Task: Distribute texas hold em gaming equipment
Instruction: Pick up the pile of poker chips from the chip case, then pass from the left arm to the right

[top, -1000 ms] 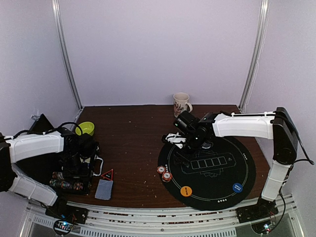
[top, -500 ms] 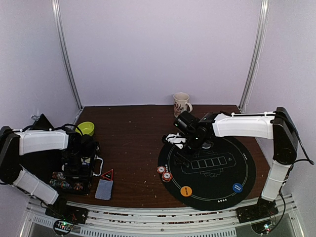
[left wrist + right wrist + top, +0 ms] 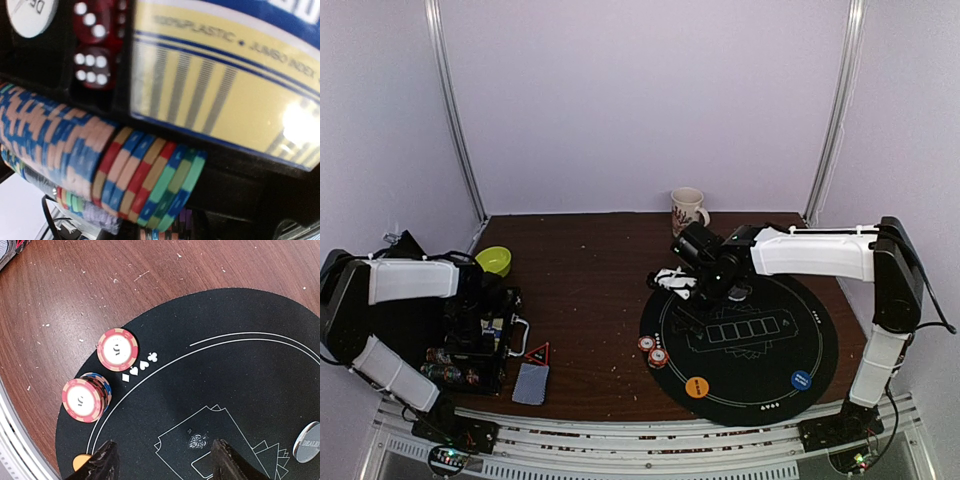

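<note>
Your left gripper (image 3: 472,325) is down inside the black case (image 3: 506,345) at the left of the surface. Its fingers stand apart, but its wrist view does not show its tips, so you cannot tell if it pinches anything.

Right below that camera lies a row of poker chips (image 3: 100,150), standing on edge. The row runs across the view, sloping down to the right. Behind it sit the yellow card box (image 3: 215,85) and the red dice (image 3: 95,45).

This arm is the near one for the case (the other is far off). The black mat (image 3: 820,330) lies well to its right, so that is likely where a chip must go.

Your right gripper (image 3: 165,465) hangs spread over the mat, holding nothing. A red-topped chip stack and a single red chip sit ahead of it, at the mat's edge.
</note>
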`<state>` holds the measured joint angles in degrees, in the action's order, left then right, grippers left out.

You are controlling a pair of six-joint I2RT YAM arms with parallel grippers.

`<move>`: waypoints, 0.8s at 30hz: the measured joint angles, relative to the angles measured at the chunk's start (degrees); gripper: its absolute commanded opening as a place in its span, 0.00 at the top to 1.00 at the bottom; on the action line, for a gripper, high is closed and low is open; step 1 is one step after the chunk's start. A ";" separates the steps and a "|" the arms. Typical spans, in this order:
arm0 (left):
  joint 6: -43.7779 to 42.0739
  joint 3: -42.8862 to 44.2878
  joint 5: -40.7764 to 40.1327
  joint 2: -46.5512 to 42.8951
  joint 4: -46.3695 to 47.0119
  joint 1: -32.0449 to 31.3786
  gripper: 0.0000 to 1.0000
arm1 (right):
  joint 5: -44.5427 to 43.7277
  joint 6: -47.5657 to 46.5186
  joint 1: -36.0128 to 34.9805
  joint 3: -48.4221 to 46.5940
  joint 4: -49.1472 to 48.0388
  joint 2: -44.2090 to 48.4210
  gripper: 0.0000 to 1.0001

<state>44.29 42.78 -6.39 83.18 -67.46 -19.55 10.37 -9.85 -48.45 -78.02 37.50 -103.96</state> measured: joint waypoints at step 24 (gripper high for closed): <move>3.34 36.48 -0.37 -5.60 2.89 -8.72 1.00 | -2.43 -1.22 0.02 -3.37 -4.33 10.05 0.29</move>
<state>47.64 79.26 -6.76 77.58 -64.58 -28.27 7.94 -11.07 -48.42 -81.38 33.17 -93.91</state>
